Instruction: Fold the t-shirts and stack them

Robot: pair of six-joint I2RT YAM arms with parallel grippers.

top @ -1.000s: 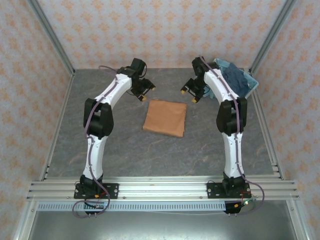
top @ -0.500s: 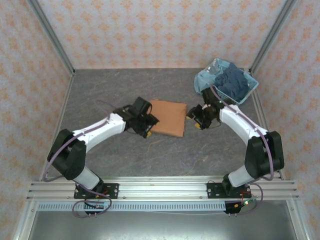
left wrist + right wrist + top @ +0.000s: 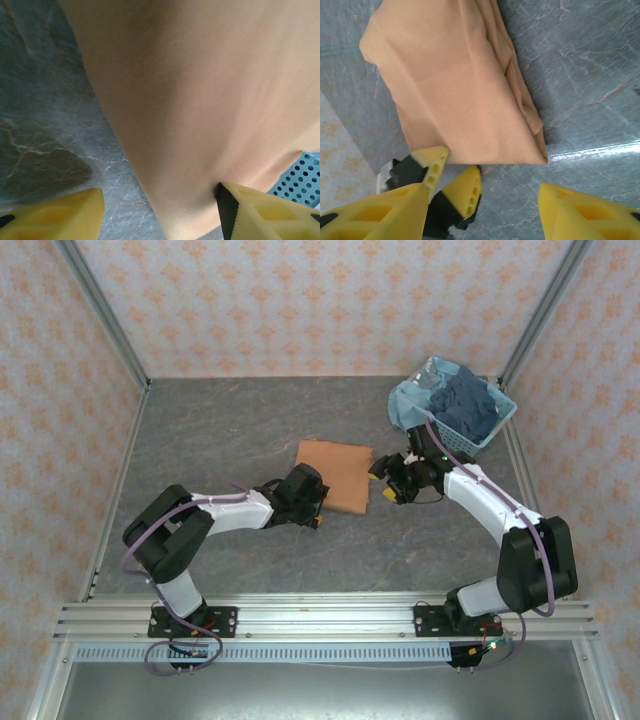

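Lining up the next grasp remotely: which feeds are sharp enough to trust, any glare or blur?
Top external: evenly lit and sharp, the orange shirt clear. Left wrist: too close, the shirt is a soft blur and the left gripper's fingers fuzzy. Right wrist: shirt folds crisp, a bright glare streak on the table by its corner, the right gripper's fingers soft.

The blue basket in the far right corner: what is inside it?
The basket holds a crumpled dark navy cloth, and a pale blue cloth hangs over its left rim. Anything beneath them is covered.
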